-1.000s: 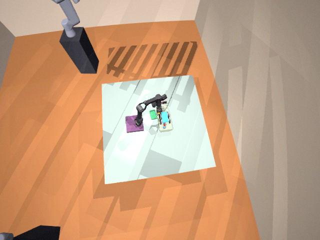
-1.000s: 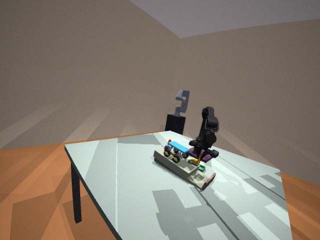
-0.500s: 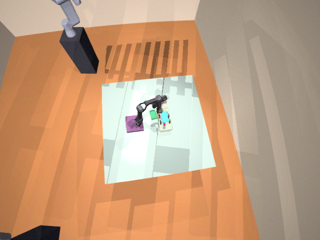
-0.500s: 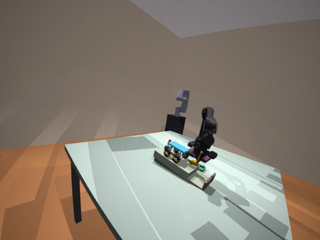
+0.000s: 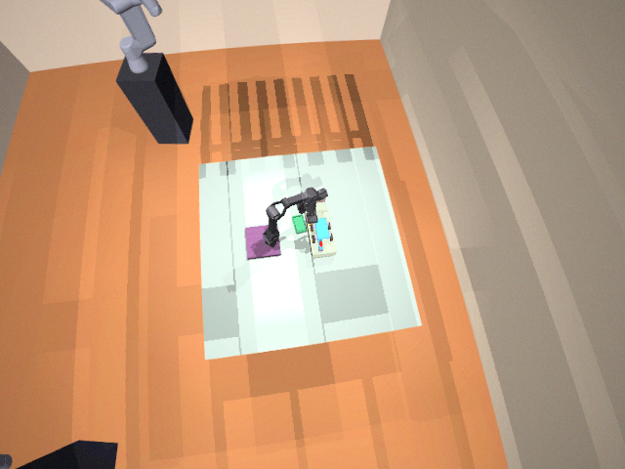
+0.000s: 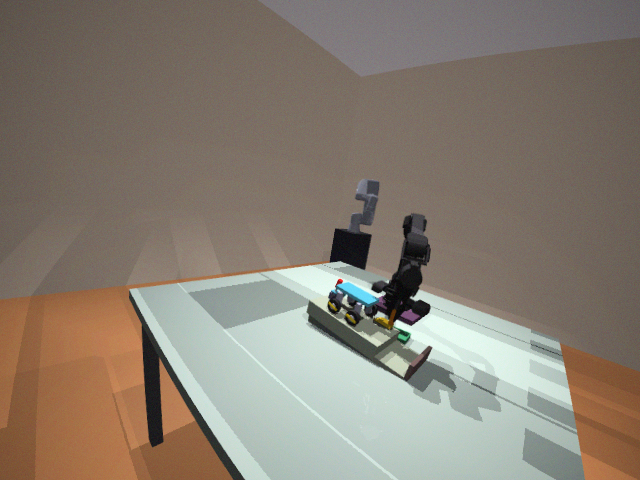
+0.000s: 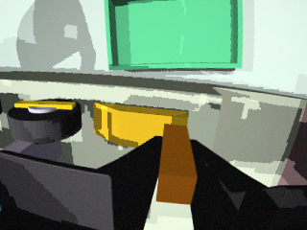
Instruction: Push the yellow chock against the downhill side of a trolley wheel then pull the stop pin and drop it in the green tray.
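My gripper (image 6: 393, 313) (image 7: 174, 145) is shut on the orange handle of the yellow chock (image 6: 382, 322) (image 7: 127, 126). The chock is over the near-tray side of the ramp (image 6: 341, 329) (image 7: 256, 131), downhill of a trolley wheel (image 7: 45, 126), with a small gap between them in the wrist view. Whether its base touches the ramp is unclear; the black rubber is not distinct. The trolley (image 5: 321, 229) (image 6: 356, 293) stands uphill on the ramp. The red-headed stop pin (image 5: 320, 244) (image 6: 339, 282) is upright at its uphill end. The green tray (image 5: 299, 224) (image 6: 403, 335) (image 7: 175, 38) is empty.
A reddish end wall (image 6: 418, 362) closes the ramp's low end. A purple mat (image 5: 255, 248) (image 6: 412, 315) lies under the arm's base. The tray lies beside the ramp, on the arm's side. Another grey arm (image 5: 136, 30) (image 6: 368, 201) stands on a black pedestal off the table.
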### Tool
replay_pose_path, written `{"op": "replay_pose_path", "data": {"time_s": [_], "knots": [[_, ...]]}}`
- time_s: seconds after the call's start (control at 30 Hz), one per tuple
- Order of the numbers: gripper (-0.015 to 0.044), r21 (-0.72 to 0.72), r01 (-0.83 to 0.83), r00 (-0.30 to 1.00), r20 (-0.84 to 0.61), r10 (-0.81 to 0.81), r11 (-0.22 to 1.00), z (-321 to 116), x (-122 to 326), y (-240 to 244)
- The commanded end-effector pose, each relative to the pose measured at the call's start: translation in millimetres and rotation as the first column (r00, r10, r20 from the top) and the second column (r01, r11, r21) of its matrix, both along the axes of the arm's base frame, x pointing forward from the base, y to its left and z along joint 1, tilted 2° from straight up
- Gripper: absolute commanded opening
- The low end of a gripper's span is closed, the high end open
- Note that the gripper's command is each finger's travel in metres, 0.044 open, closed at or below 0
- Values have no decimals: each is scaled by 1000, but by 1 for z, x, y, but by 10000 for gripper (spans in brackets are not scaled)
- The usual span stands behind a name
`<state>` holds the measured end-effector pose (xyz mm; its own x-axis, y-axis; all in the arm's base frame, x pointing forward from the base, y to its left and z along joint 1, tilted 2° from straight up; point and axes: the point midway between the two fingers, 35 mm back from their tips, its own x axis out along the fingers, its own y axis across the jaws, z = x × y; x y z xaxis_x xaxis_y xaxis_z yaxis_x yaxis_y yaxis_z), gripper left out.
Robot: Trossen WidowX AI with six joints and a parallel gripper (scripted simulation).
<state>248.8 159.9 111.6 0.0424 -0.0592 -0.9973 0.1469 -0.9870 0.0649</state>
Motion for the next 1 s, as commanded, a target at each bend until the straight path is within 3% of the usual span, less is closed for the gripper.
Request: {"op": "replay_pose_path", "data": {"time_s": [0.0, 0.77, 0.97], "knots": [[0, -5, -5, 1000, 1, 5, 1000, 1, 0, -5], [0, 0, -1, 1000, -1, 1, 1000, 1, 4, -12], [157, 0, -1, 1000, -1, 1, 1000, 1, 4, -12]]}}
